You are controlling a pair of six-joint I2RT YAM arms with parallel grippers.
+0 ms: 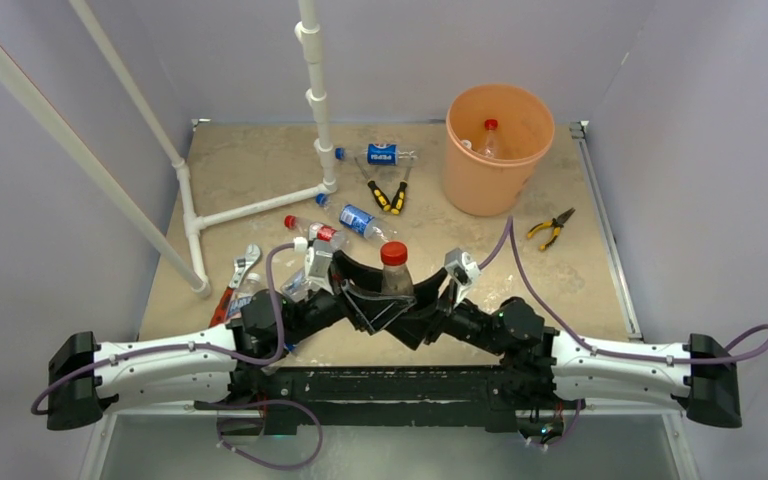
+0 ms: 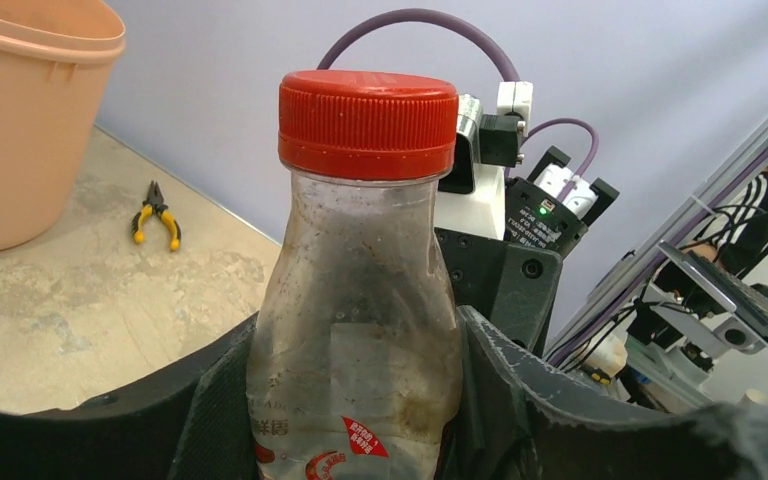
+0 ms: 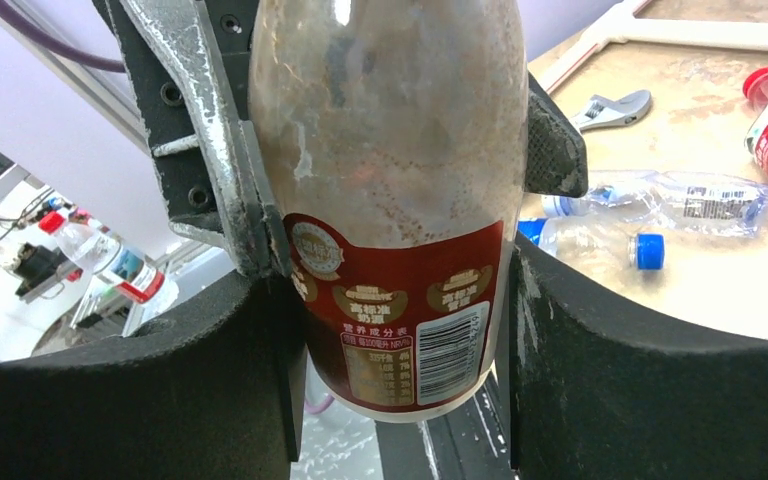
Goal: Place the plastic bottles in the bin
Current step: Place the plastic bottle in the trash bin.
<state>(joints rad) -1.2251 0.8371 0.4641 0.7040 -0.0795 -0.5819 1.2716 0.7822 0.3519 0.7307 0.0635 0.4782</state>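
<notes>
the orange bin stands at the far right. well apart from it, on the near side, the left gripper and the right gripper both clamp one red-capped bottle, its long axis upright, between their jaws. the right arm is nearer to the bin.

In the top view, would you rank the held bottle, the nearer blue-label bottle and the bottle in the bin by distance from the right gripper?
1. held bottle: in the right gripper.
2. nearer blue-label bottle: mid-table.
3. bottle in the bin: far right, inside the bin.
</notes>
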